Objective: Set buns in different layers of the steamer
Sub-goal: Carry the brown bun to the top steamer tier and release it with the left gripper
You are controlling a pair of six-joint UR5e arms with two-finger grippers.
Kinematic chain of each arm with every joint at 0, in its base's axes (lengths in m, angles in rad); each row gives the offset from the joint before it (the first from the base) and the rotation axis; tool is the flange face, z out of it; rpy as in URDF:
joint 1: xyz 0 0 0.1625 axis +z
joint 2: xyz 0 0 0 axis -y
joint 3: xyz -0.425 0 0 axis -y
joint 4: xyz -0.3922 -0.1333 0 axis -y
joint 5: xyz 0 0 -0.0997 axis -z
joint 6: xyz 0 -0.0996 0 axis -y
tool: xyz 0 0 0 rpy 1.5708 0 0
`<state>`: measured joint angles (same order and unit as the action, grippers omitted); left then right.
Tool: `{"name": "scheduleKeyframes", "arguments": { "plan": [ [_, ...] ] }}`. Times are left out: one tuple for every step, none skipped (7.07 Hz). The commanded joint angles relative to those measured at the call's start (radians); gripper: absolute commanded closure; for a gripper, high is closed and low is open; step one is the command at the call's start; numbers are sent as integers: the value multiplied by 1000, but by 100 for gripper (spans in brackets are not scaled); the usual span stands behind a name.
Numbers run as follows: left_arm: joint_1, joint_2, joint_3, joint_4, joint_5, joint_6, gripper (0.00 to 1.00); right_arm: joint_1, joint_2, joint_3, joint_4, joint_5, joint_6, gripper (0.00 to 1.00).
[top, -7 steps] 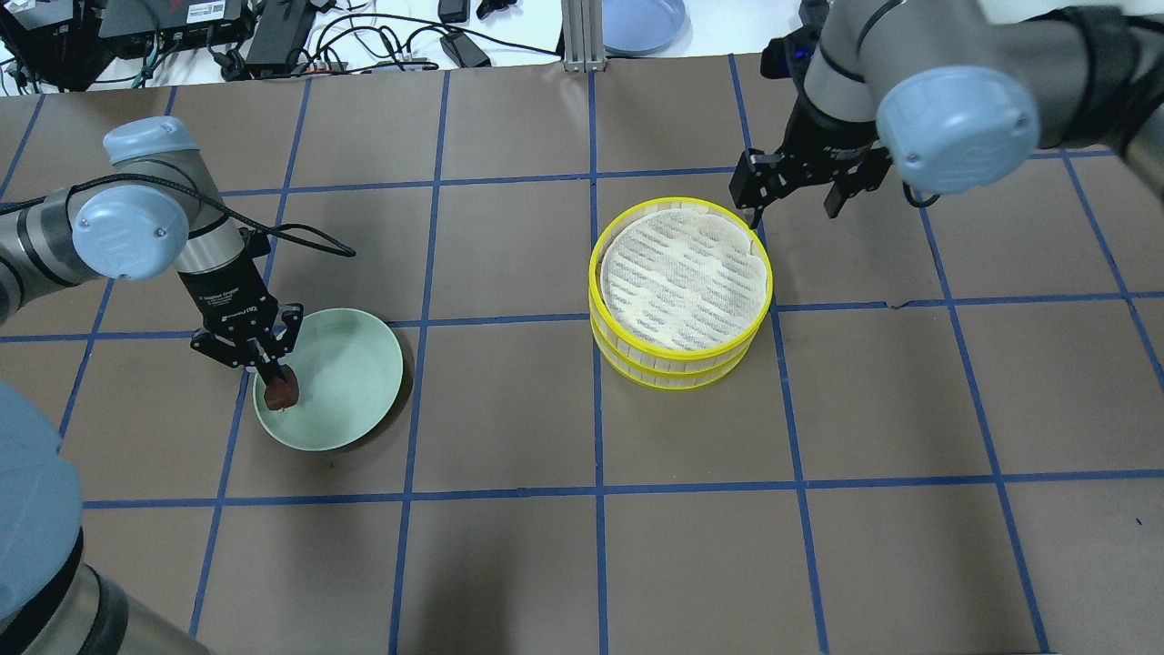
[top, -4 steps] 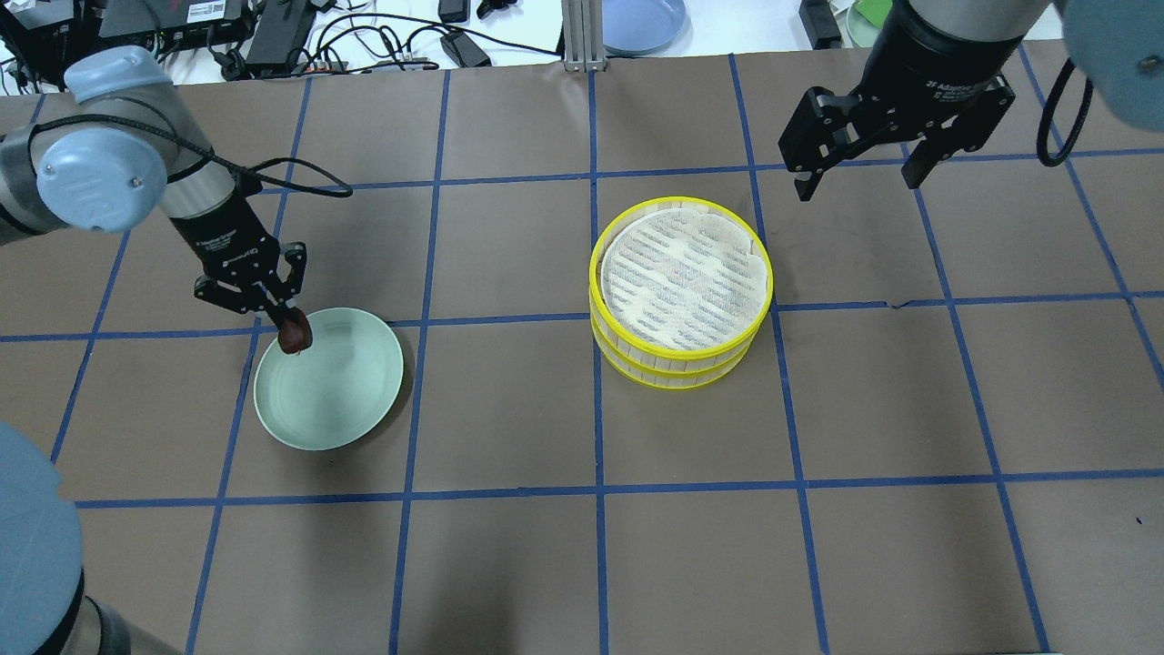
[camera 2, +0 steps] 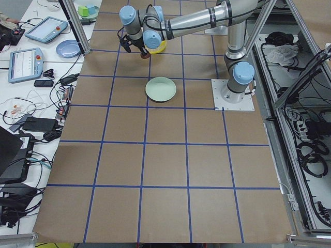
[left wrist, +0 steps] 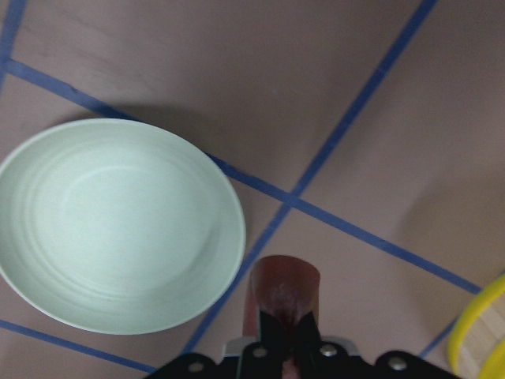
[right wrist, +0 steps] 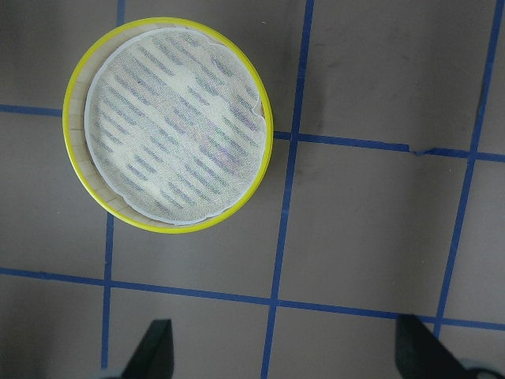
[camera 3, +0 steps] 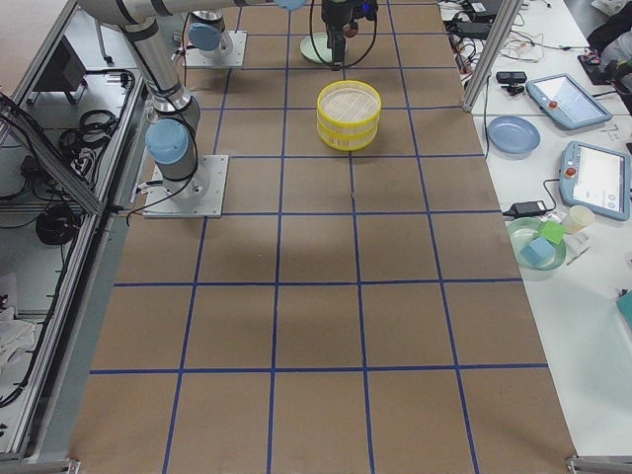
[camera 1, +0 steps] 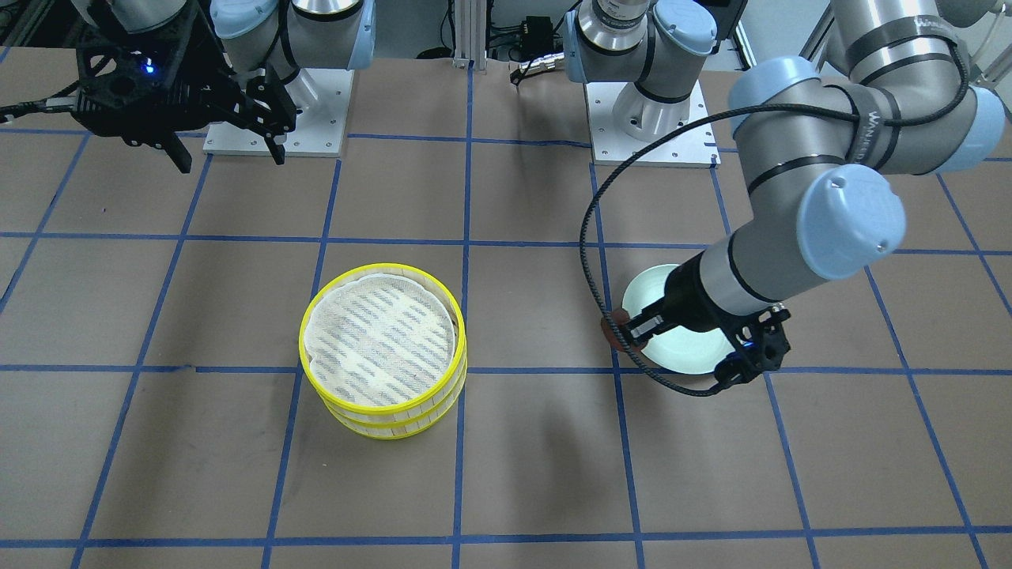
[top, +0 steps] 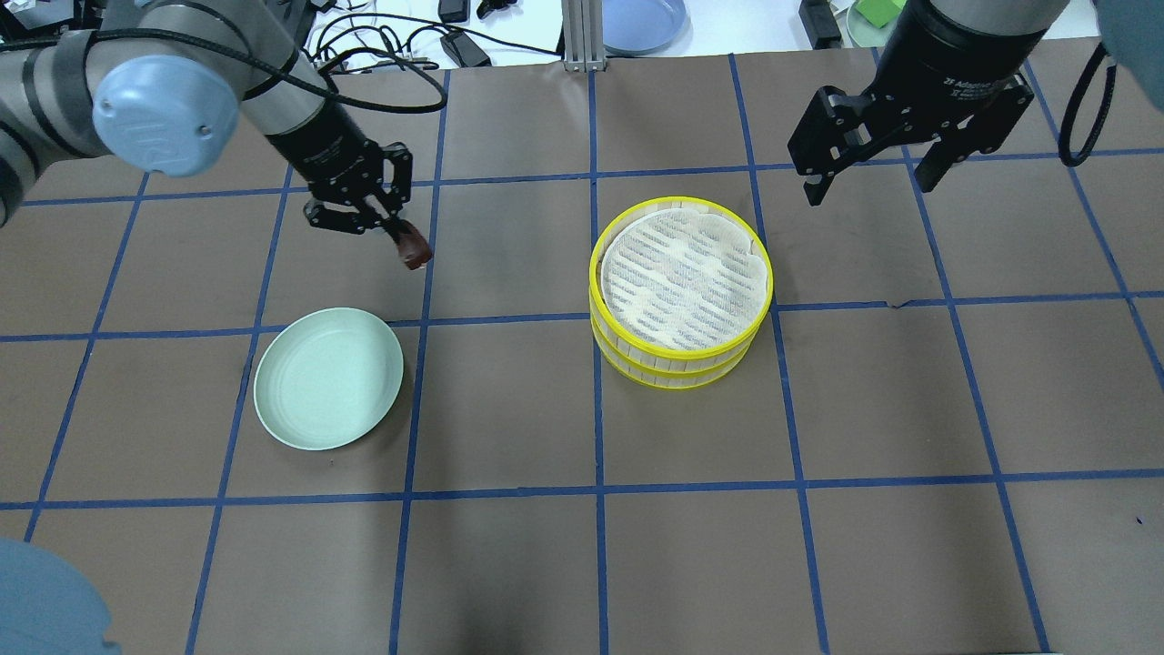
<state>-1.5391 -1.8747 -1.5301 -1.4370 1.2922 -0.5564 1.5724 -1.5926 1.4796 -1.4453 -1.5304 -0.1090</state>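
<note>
My left gripper is shut on the dark reddish-brown bun and holds it in the air, beyond the mint-green plate and left of the steamer. The bun also shows in the left wrist view and in the front view. The two steamer layers stand stacked at mid-table, and the top cloth liner is bare. My right gripper is open and empty, raised beyond the steamer's far right side. The cream-white bun is hidden or out of view.
The mint-green plate lies empty to the left of the steamer. A metal post, a blue plate and cables sit beyond the table's far edge. Blue tape lines grid the brown table.
My left gripper lifted the brown bun off the plate and carried it away from the robot and rightward. My right gripper drew back from the steamer's rim and stays open.
</note>
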Motion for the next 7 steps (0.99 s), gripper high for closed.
{"name": "scheduleKeyframes", "arguments": {
  "plan": [
    [-135,0,4,164,-136,-274,100,0,0,1,0,4,2,0],
    [-176,-23,-10,234,-243,-369,100,0,2,2,8,-2,2,0],
    [-202,-44,-16,281,-279,-405,100,0,2,2,9,-2,2,0],
    [-234,-67,-28,334,-283,-404,100,0,2,4,13,-2,2,0],
    [-263,-96,-56,416,-321,-405,100,0,0,4,13,-2,3,0],
    [-269,-113,-73,472,-327,-418,99,0,-1,4,13,-2,5,0],
    [-282,-125,-74,484,-327,-444,48,0,-1,4,13,-2,5,0]
  ]
}}
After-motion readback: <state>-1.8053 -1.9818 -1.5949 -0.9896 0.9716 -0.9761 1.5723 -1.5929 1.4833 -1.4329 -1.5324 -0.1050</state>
